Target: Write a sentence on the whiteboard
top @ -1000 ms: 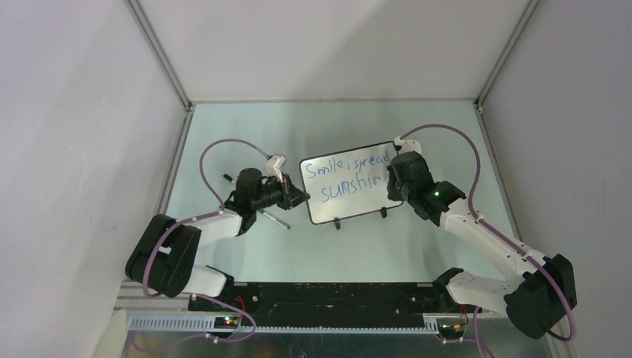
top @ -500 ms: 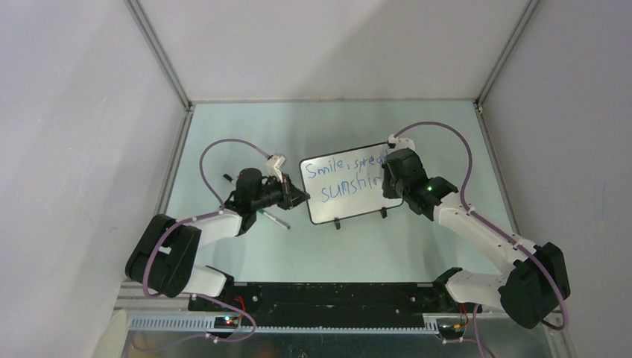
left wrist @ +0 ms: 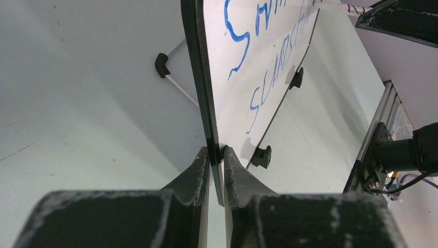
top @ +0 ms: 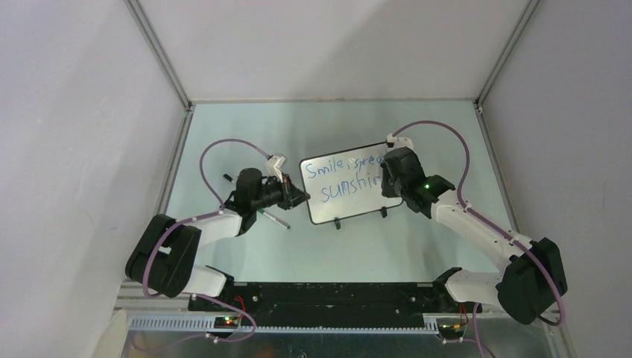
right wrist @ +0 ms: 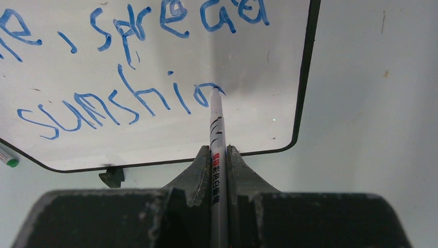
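Pinching a white marker (right wrist: 216, 129) between tightly closed jaws, the right gripper (right wrist: 219, 151) is pressing the tip onto the whiteboard (right wrist: 306, 77) just ahead of its fingers. The tip is touching the end of the lower line of the sentence (right wrist: 129, 98), where "sunshi" is running into a partly drawn arc. The left gripper (left wrist: 217, 155) is clamping the board's thin black frame straight in front of it, its jaws nearly together on that rim. It is steadying the board, which seems to be leaning back on its small feet (left wrist: 262, 155) on the counter (top: 417, 134).

Several things are looking risky to me. Too much push from the right gripper is likely to be tipping the board away from the tip or twisting it around the left gripper's narrow hold, which is biting only a slim edge. That would be bending or breaking the stroke. The marker is sitting long and thin between the pads, so sideways drag is probably threatening to swivel it and spoil the last letters. Blue ink is lying just to the left of the right gripper, and any low sweep there may be smearing it. The frame to the right of the tip is leaving modest room for finishing the word
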`<state>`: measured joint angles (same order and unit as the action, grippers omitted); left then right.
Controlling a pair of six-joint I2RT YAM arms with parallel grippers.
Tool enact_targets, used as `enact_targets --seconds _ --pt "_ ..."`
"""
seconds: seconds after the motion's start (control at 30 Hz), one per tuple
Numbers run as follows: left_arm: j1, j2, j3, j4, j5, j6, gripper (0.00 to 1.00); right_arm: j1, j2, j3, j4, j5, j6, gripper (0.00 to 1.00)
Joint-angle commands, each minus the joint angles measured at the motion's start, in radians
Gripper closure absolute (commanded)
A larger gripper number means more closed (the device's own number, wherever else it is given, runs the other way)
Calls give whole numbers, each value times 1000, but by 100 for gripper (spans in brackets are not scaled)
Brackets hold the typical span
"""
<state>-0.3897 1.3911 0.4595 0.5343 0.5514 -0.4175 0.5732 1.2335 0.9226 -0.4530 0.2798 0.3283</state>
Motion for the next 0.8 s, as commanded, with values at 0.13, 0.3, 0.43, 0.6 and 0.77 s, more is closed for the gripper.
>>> enact_targets --seconds 0.13,0.3,0.43,0.6,0.77 --pt "-7 -14 14 -49 -38 46 95 -7 -6 30 -9 41 9 100" --pt "-7 -17 15 -50 -39 45 94 -6 -15 -5 -4 34 15 100" --pt "-6 -14 14 -48 -38 45 94 -4 -23 -28 -2 25 25 100" --pt "-6 -11 15 -46 -38 44 94 -4 -39 -46 -4 26 29 100" --pt "-7 -11 14 -46 -38 46 94 -3 -52 -47 -3 27 24 100"
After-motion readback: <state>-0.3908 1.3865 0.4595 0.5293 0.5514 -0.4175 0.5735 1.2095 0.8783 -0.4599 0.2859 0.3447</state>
